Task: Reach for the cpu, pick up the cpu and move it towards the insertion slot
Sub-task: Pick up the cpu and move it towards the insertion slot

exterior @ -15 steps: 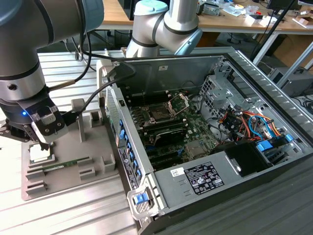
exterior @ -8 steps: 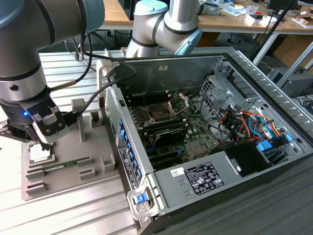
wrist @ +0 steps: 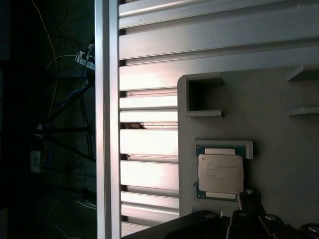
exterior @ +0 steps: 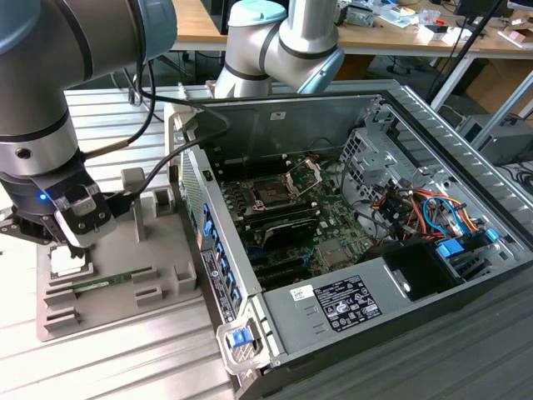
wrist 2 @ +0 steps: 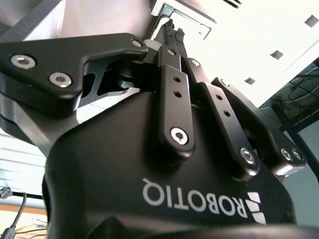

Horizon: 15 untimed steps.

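The gripper (exterior: 75, 237) hangs just above the tray (exterior: 166, 287), fingers together and holding nothing. The cpu (wrist: 220, 173) lies flat in a tray recess, just beside the fingertips. Recommended: centre over the cpu, grip opposite edges, and keep it level.

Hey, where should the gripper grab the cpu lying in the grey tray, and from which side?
Probably by two opposite edges of the cpu, coming straight down from above: it lies flat, face up, in a shallow recess of the tray, so only its rim offers grip.
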{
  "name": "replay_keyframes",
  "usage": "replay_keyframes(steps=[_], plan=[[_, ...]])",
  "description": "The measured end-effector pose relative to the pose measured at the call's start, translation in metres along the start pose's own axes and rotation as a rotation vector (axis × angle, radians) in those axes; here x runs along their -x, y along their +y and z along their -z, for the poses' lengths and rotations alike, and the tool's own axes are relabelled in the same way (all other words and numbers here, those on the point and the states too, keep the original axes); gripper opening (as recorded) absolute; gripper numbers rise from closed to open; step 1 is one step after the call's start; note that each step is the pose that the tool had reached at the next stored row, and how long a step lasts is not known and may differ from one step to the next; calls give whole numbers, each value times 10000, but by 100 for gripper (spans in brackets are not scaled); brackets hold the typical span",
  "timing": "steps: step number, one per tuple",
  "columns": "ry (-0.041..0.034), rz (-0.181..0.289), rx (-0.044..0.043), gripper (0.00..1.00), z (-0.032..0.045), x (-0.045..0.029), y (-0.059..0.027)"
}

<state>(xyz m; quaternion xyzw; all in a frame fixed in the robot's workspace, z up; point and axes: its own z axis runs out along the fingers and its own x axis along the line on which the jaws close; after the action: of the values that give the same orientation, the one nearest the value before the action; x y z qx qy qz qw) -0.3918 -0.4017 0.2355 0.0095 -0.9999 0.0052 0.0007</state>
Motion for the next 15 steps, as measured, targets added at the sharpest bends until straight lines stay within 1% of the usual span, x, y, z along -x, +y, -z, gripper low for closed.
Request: replay_keyframes(steps=[2,5,15], plan=[[1,0,0,10,-4,-22,0],[-1,0,1,10,-12,-33,1],[1,1,0,10,-45,-36,2]])
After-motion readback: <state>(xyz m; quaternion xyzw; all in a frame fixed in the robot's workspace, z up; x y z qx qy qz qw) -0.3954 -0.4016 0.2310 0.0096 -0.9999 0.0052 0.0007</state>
